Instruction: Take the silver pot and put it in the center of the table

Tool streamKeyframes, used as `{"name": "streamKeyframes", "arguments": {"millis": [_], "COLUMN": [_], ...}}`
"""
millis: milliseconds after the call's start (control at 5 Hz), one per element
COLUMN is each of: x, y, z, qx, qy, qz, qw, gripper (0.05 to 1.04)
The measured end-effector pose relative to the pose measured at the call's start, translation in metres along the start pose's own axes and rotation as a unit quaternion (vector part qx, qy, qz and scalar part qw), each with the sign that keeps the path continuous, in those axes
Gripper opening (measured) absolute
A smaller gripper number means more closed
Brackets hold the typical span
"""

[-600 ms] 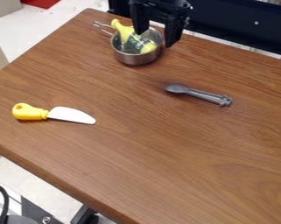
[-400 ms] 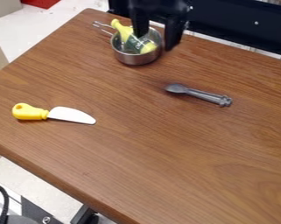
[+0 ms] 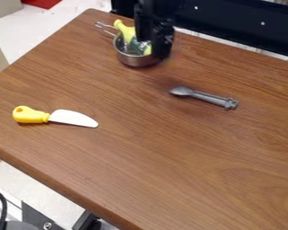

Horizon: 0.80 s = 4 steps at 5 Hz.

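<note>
So the small round silver metal pot with the thin wire handle is sitting up near the far left corner of the brown wood-grain table, well away from the middle. The black two-finger gripper hangs down over its right side, closed on the rim, one finger on the inside and the other on the outside, so it's got the pot by its wall. There's a yellow toy bottle with a dark green label in the pot, tilted, its neck leaning over the rim towards the upper left, pretty much the same way the handle points. The gripper covers part of the bottle's lower end. Lower down and to the right of the pot is a dark grey spoon-shaped utensil, lying flat with its bowl end pointing left. Over by the left side of the table there's a toy knife with a white blade and a chunky yellow handle, also flat, blade to the right. Behind the table's far edge runs a long black panel.
</note>
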State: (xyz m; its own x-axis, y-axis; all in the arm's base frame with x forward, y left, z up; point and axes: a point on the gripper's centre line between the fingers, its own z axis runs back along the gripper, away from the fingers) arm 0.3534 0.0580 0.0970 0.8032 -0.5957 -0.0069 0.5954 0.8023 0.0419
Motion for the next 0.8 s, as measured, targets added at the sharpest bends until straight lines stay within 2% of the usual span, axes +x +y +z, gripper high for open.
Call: {"name": "streamKeyframes", "arguments": {"millis": [200,400,600,800], "x": [-0.008,-0.015,-0.021,-0.025], "y": [0.018,0.039,0.049,0.056], "z": [0.001,0.001,-0.009,-0.02], "qx": [-0.001,0.029,0.034,0.035], "qy": [-0.012,-0.035,-0.051,-0.065], "qz": [-0.125,-0.245,-0.36,-0.459], "qw": [0.9921,0.9684,0.9312,0.8851], "gripper": [0.999,0.999,0.999,0.999]}}
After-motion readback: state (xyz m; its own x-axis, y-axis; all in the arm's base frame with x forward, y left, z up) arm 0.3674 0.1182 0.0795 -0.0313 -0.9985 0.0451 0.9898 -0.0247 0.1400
